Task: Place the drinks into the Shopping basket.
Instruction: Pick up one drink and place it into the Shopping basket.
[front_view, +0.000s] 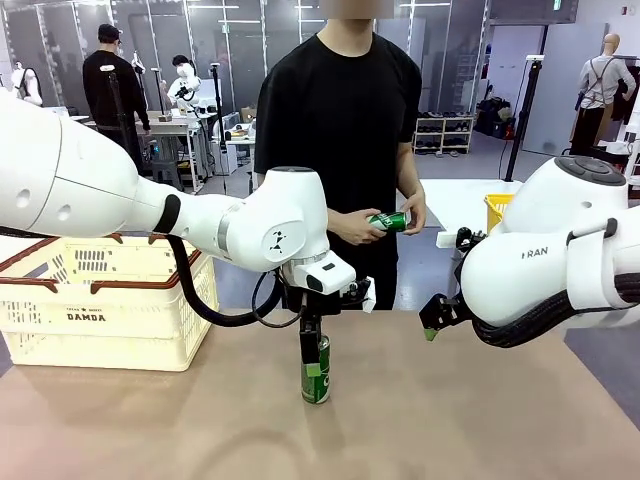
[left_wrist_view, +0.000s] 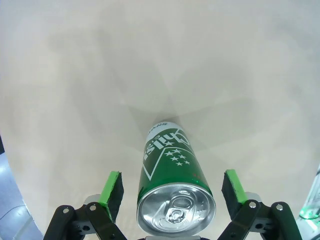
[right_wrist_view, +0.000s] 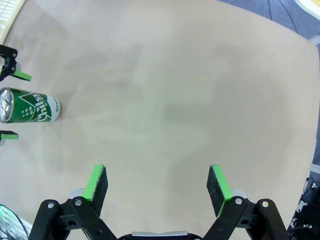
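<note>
The green can (left_wrist_view: 166, 150) is standing upright on the worktop (front_view: 470, 420), with the left hand (left_wrist_view: 173, 189) straddling it, pads apart and not touching. Slick, thin, easily dented metal is probably calling for a gentle mid-body squeeze. The Shopping basket (front_view: 110, 312) is sitting at its ten o'clock, and the right hand (right_wrist_view: 157, 187) is hanging spread.

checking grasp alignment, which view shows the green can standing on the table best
Left wrist view: the green can stands upright inside the open left end effector, lid and label clear. Front view: a finger partly hides its top. Right wrist view: small, at the edge.
</note>
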